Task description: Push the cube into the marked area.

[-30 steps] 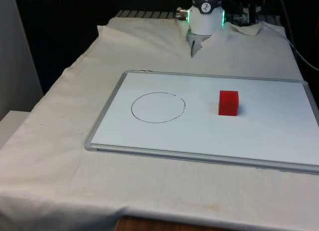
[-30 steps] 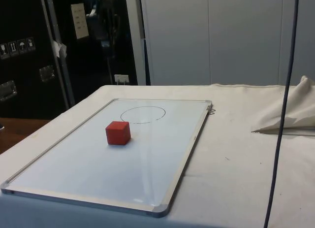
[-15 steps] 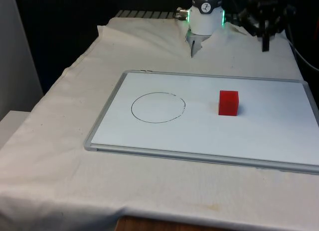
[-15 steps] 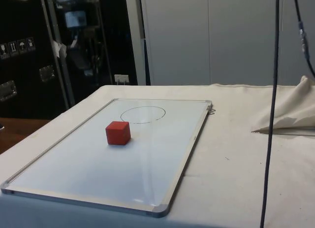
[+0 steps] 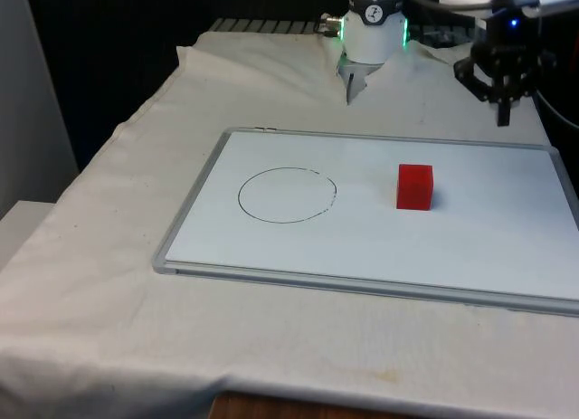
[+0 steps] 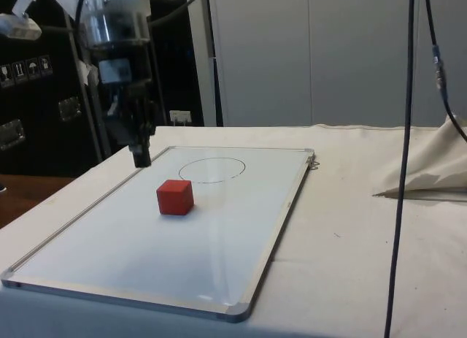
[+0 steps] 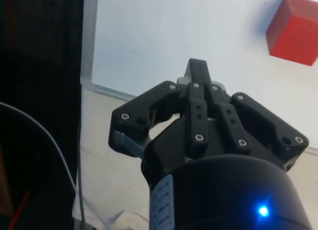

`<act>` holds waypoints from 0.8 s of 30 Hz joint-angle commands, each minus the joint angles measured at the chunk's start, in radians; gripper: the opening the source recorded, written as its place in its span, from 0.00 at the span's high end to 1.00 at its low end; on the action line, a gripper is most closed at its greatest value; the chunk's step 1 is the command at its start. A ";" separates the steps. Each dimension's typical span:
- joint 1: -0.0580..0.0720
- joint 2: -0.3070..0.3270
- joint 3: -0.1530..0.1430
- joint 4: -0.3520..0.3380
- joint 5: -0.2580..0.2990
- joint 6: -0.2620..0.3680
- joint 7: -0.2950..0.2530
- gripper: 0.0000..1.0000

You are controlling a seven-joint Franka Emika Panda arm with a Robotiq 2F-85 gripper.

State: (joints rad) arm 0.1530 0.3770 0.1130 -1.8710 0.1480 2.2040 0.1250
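gripper point(image 5: 503, 119) has descended, well apart from cube point(image 5: 415, 185).

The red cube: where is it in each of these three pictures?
Front view: the red cube sits on the whiteboard, toward the front view's right of the drawn circle.
Side view: the cube lies nearer the camera than the circle.
Wrist view: the cube lies on the whiteboard beyond the pincer.
Shared landmark: the whiteboard.
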 commanded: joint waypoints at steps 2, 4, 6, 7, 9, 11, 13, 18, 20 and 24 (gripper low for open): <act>0.007 0.010 0.005 -0.016 -0.003 0.040 0.018 1.00; 0.009 0.018 0.013 -0.029 -0.004 0.069 0.029 1.00; 0.010 0.022 0.015 -0.032 -0.003 0.080 0.034 1.00; 0.011 0.028 0.019 -0.037 -0.003 0.098 0.042 1.00; 0.011 0.032 0.021 -0.038 -0.003 0.107 0.046 1.00; 0.012 0.039 0.023 -0.042 -0.003 0.124 0.053 1.00; 0.014 0.045 0.024 -0.045 -0.003 0.144 0.061 1.00; 0.017 0.060 0.024 -0.052 -0.009 0.187 0.079 1.00; 0.021 0.070 0.023 -0.056 -0.017 0.213 0.090 1.00; 0.020 0.094 0.027 -0.058 -0.032 0.243 0.093 1.00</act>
State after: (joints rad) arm 0.1680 0.4550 0.1440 -1.9270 0.1270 2.4200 0.2120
